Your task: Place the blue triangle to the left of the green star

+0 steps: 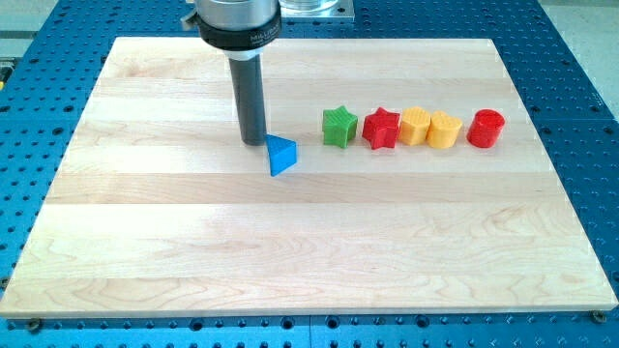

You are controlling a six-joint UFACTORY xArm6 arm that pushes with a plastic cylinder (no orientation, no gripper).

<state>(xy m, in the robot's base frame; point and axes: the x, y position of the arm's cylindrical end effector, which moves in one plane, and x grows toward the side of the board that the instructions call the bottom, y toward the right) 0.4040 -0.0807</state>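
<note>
Blue triangle touching my tip, left of green star.

My tip touches the blue triangle, left of the green star.

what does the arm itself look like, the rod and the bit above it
A straight dark grey rod ends at my tip, just left of the blue triangle. Above it sits a black collar with small white lettering, under a silver metal housing. No cables show.
</note>
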